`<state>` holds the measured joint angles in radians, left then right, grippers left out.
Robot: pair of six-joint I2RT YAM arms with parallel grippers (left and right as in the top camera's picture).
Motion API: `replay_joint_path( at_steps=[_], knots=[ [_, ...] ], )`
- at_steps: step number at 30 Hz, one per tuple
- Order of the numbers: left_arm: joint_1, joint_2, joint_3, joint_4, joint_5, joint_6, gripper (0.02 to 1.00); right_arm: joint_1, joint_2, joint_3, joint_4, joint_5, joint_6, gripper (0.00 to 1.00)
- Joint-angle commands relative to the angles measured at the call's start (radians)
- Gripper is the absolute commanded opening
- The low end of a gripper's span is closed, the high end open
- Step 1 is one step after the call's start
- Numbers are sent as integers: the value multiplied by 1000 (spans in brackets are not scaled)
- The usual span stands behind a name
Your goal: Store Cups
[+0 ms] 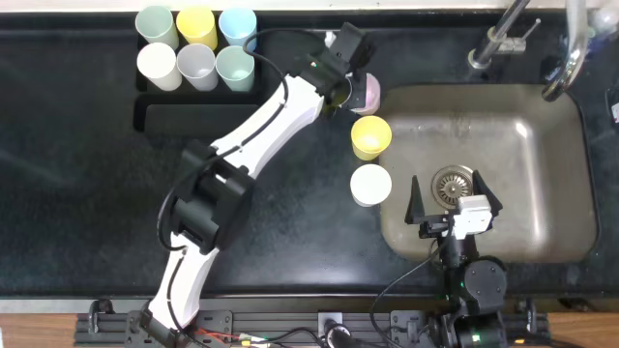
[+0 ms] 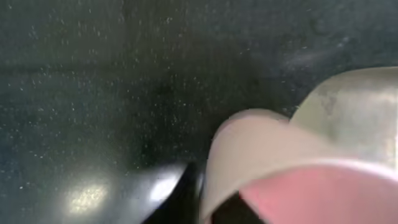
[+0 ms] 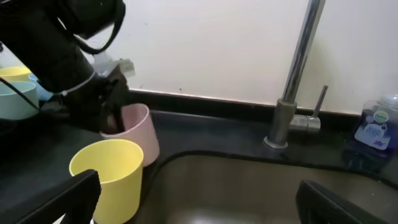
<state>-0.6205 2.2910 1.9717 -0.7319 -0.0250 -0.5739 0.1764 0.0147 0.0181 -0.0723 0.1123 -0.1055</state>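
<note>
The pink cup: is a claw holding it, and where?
The left claw pinches the pink cup by its rim. The right claw holds nothing.

A dark, speckled, glossy countertop is seen. At three o'clock the sink is of dull brushed metal and the faucet polished. The yellow cup and pink cup appear to be smooth, matt plastic.

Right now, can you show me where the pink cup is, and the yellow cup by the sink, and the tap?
Pink cup (image 3: 142, 138): right wrist view, on its side wall.
Yellow cup (image 1: 370, 136): top view, on its inside.
Tap (image 3: 298, 59): right wrist view, on its tall pipe.
</note>
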Motion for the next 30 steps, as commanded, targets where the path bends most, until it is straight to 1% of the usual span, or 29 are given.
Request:
replay_joint_path(
  at_steps=[1, 3, 6, 8, 10, 12, 15, 18, 22, 30],
  knots=[
    [-3, -138, 28, -8, -58, 1, 34, -7, -9, -13, 5, 8, 1, 996],
    [-2, -236, 26, -39, -123, -5, 34, -7, -9, -13, 5, 8, 1, 998],
    [23, -411, -10, -122, -288, -98, 34, -7, -9, -13, 5, 8, 1, 998],
    [66, -545, -80, -184, -378, -226, 34, -7, -9, -13, 5, 8, 1, 998],
    [127, -668, -186, -207, -416, -351, 34, -7, -9, -13, 5, 8, 1, 998],
    [209, -793, -334, -200, -422, -475, 34, -7, -9, -13, 5, 8, 1, 998],
    [327, -924, -530, -198, -407, -615, 34, -7, -9, -13, 5, 8, 1, 996],
    [446, -992, -685, -196, -338, -710, 34, -7, -9, -13, 5, 8, 1, 996],
    [562, -975, -805, -138, -244, -725, 34, -7, -9, -13, 5, 8, 1, 996],
    [664, -814, -837, -72, -238, -725, 34, -7, -9, -13, 5, 8, 1, 998]
  ],
)
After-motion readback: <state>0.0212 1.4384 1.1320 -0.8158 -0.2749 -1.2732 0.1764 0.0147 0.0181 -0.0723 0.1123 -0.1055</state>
